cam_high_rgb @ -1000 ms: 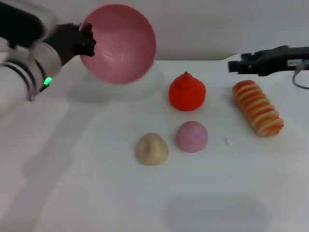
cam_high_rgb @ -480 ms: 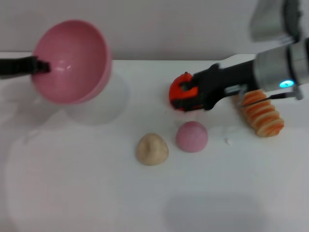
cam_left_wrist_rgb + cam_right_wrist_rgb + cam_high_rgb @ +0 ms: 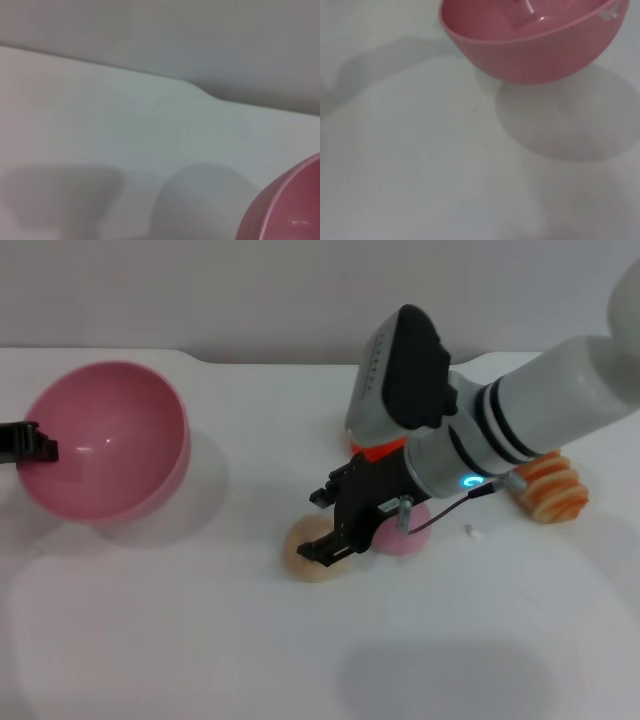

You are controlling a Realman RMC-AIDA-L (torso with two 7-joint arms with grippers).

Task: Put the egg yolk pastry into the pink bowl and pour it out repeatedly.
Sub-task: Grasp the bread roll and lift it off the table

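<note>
On the white table (image 3: 180, 640), the left gripper (image 3: 30, 443) clamps the rim of the tilted pink bowl (image 3: 105, 440) at far left, while the right gripper (image 3: 335, 530), fingers apart, sits over the pastry (image 3: 303, 558) beside a mauve dome (image 3: 420, 540).

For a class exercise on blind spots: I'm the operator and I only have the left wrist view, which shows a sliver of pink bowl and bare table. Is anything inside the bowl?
Observer: No. The head view shows the pink bowl empty.
Operator: Where is the egg yolk pastry?
Observer: On the table, to the right of the bowl, with the open right gripper reaching down at it.
Operator: How is the bowl held?
Observer: The left gripper clamps its rim at the far left, and the bowl's opening is tilted toward the camera.
</note>
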